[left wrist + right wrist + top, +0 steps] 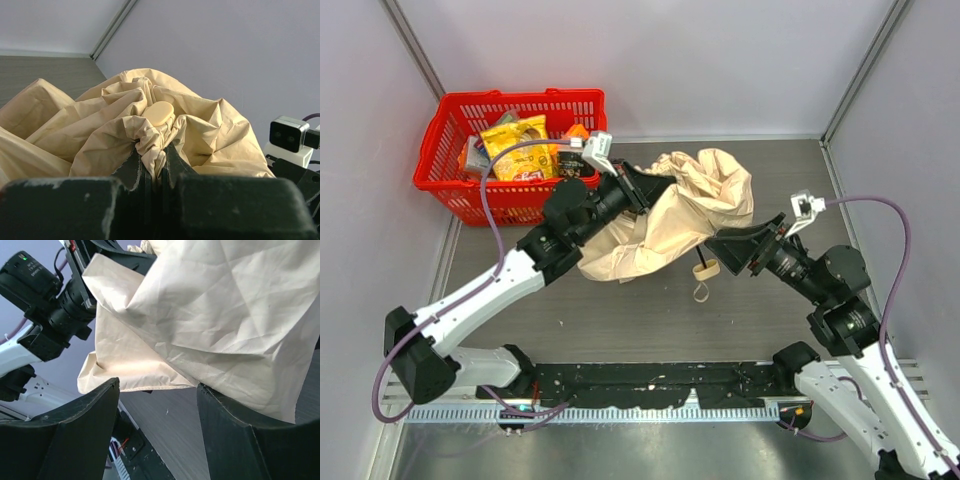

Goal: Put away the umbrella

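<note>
The umbrella (670,215) is a crumpled mass of beige fabric in the middle of the table, lifted at its top end. Its thin black shaft, pale knob handle (706,269) and cord loop (701,292) hang below its right side. My left gripper (642,186) is shut on bunched fabric just under the pale round top cap (158,113). My right gripper (720,243) is open, its fingers (235,425) spread at the fabric's lower edge (200,340), with fabric between them.
A red basket (450,160) stands at the back left, holding a yellow snack bag (520,145) and other packets. A black rail (650,385) runs along the near table edge. Grey walls close in the back and both sides.
</note>
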`<move>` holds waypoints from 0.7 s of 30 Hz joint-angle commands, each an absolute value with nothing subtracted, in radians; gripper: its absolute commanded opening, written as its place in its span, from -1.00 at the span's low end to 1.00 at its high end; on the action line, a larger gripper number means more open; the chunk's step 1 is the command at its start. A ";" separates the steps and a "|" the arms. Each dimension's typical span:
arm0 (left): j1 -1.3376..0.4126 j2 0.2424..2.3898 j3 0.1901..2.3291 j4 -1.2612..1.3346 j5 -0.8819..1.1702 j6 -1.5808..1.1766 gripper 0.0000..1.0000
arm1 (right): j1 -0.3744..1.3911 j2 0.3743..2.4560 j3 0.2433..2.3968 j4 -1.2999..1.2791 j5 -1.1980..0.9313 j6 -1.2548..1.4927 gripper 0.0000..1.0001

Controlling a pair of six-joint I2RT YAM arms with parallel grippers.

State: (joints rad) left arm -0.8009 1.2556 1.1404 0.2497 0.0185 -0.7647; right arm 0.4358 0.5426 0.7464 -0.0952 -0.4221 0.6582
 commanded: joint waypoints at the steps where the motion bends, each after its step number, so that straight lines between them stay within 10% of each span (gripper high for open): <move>1: -0.799 1.241 1.175 0.399 0.063 -0.793 -1.00 | 0.434 0.534 0.769 -0.034 -0.339 0.664 0.34; 12: -0.799 1.272 1.175 0.466 0.164 -0.796 -1.00 | 0.434 0.635 0.810 0.006 -0.514 0.556 0.21; 17: -0.799 1.261 1.164 0.453 0.153 -0.704 -1.00 | 0.434 0.637 0.851 -0.127 -0.534 0.503 -0.92; 21: -0.798 1.229 1.138 0.454 0.053 -0.626 -1.00 | 0.434 0.583 0.860 -0.312 -0.546 0.460 -0.99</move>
State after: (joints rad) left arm -0.8009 1.2926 1.1381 0.3256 0.1402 -0.7181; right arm 0.4366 0.6315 0.8154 -0.1368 -0.5228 0.5228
